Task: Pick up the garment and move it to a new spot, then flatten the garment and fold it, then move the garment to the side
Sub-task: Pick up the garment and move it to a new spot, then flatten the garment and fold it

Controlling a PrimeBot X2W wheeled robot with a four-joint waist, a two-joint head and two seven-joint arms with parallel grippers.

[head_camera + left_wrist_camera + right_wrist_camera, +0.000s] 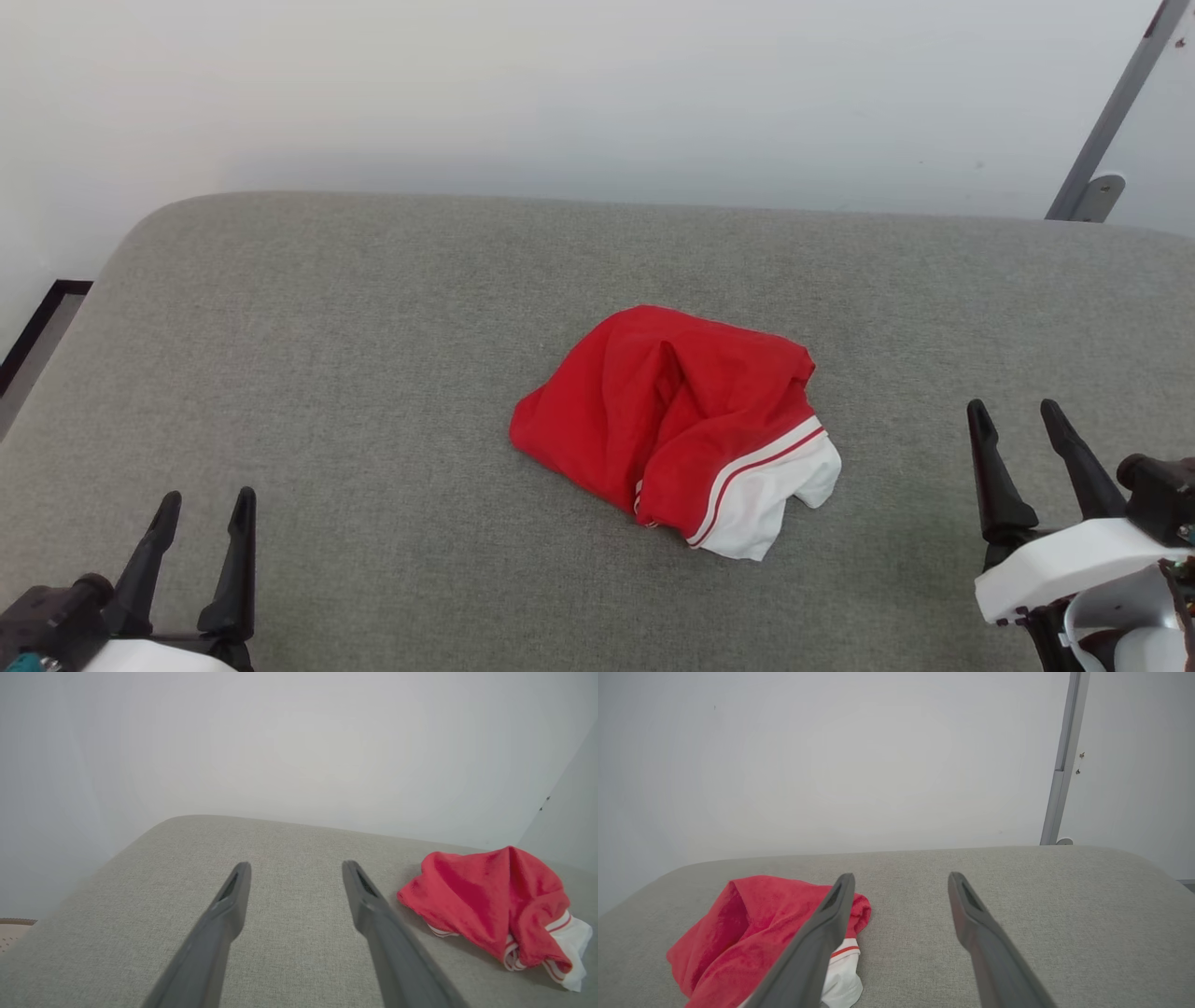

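The garment [677, 425] lies crumpled in a heap at the middle of the grey padded surface [373, 308], red with a white sleeve and striped trim at its near right. My left gripper [207, 506] rests open at the lower left, well apart from it. My right gripper [1016, 414] stands open at the lower right, also apart. In the left wrist view the garment [490, 896] lies to the right of the open left gripper [294, 870]. In the right wrist view the garment [738, 933] sits at the lower left, partly behind one finger of the open right gripper [900, 881].
A pale wall [597, 93] runs behind the surface. A grey metal post [1111, 112] leans at the far right. The surface's rounded left corner drops to the floor [37, 345].
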